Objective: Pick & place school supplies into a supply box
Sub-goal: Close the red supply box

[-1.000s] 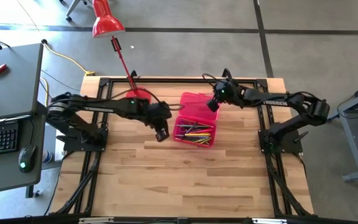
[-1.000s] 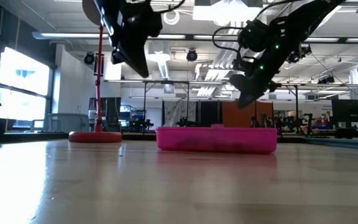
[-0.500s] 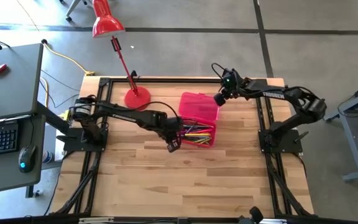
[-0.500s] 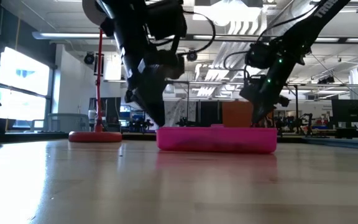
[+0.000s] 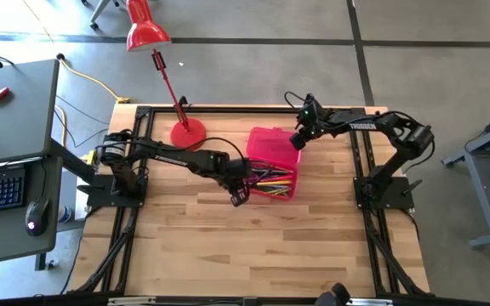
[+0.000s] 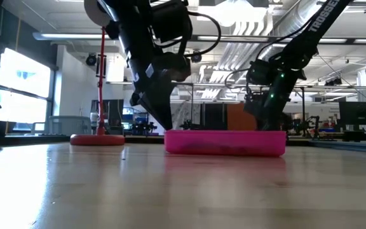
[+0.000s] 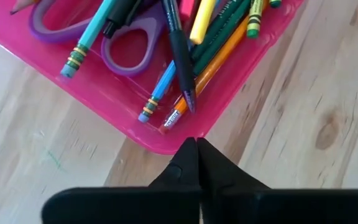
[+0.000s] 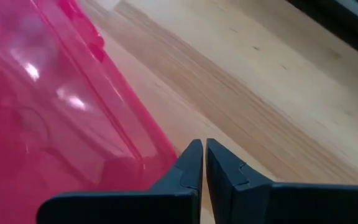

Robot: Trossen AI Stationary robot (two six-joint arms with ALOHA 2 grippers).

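I see the left gripper [image 5: 240, 197] with its jaws pressed together, holding nothing, tips against the near-left corner of the supply box [image 5: 288, 192], which sits mid-worktop toward the far edge holding pencils and pens [image 7: 194, 53] and purple scissors [image 7: 126, 46]. Beyond, the right gripper [image 5: 296, 142], also closed and empty, touches the open lid [image 5: 272, 143]. Since a second ago, my left arm has come down beside the box.

Supplies [image 5: 270, 180] lie in the box [image 5: 272, 140], lamp [image 5: 186, 133] to its left.
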